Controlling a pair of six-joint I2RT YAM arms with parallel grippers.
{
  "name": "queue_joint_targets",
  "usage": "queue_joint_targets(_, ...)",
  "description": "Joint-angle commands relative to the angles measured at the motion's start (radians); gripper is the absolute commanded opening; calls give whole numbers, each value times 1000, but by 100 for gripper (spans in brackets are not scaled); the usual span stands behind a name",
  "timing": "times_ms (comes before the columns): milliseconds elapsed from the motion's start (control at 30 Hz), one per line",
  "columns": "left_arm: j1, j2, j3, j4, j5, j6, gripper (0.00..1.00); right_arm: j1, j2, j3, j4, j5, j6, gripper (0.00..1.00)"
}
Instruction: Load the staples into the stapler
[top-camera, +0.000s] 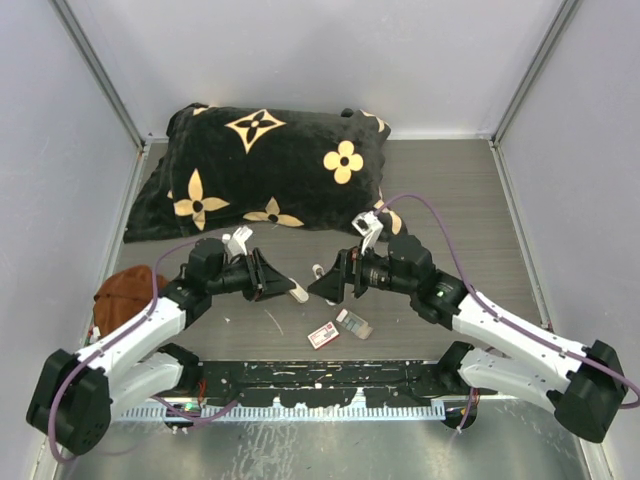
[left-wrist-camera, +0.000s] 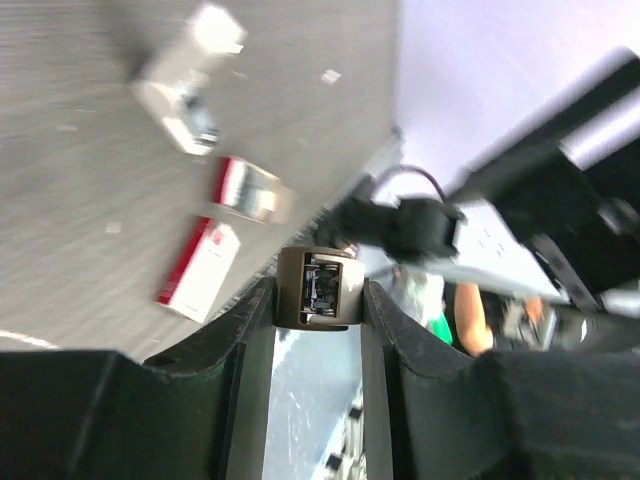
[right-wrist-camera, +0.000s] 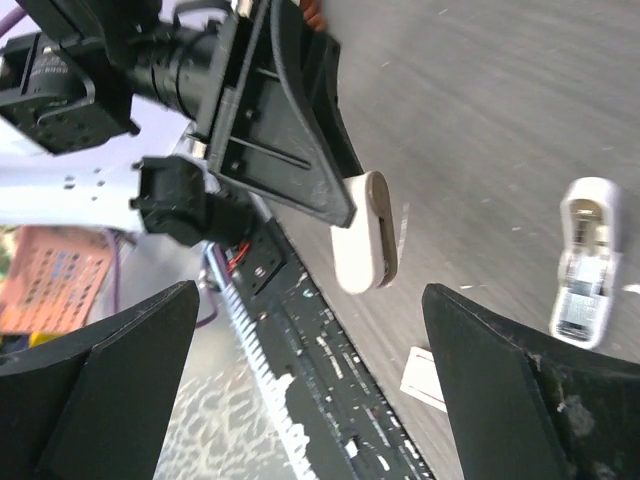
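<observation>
Staples lie on the desk in their small grey tray. In the overhead view that is about 5 o'clock from the right tool, towards the near edge. The tray's long axis runs roughly from 10 o'clock to 4 o'clock. The red-and-white box sits just beside it, at about its 9 o'clock; you cannot tell from these views whether the two touch.

Your left tool is closed narrow on the stapler. The pale body sticks out of the jaws towards 4 o'clock, and its free end is near the right tool. The left wrist view looks down the stapler end-on and shows metal inside, but you cannot tell from it whether the magazine stands open.

Your right tool is spread wide and holds nothing. It faces the stapler from the 3 o'clock side.

The relation to watch is that the staples are not between the tools but down and behind the right one, at its 5 o'clock. The right arm is clearly the nearer, and the left is occupied. You would probably need to draw the right tool back and lower it. You would also turn it so the jaws close across the tray's short side, along the 1-to-7 line, to keep the strip from tipping out.
</observation>
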Motion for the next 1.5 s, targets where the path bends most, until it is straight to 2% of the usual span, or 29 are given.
queue_joint_targets(0,27,83,9,-95,-249,35,12,-4,-75,-5,-85,196,-70,100)
queue_joint_targets(200,37,239,46,-57,-332,87,13,-3,-121,-29,-140,246,-94,100)
queue_joint_targets(400,72,367,49,-1,-311,149,19,-3,-142,-57,-144,257,-101,100)
queue_joint_targets(433,76,372,48,5,-305,160,24,-3,-143,-61,-144,257,-102,100)
queue_joint_targets(600,88,347,50,-37,-346,195,67,-3,-147,-69,-148,271,-111,100)
queue_joint_targets(667,95,310,51,-76,-370,213,75,-2,-150,-71,-151,279,-122,100)
queue_joint_targets(800,110,230,58,-165,-430,256,83,-3,-149,-73,-182,317,-159,99)
queue_joint_targets(1000,114,113,93,-269,-485,329,86,3,-86,-97,-217,422,-202,90)
queue_joint_targets(1200,112,133,164,-283,-355,377,84,79,69,-99,-165,588,-225,82)
queue_joint_targets(1467,87,248,222,-162,-191,379,75,200,292,-62,-1,702,-277,74)
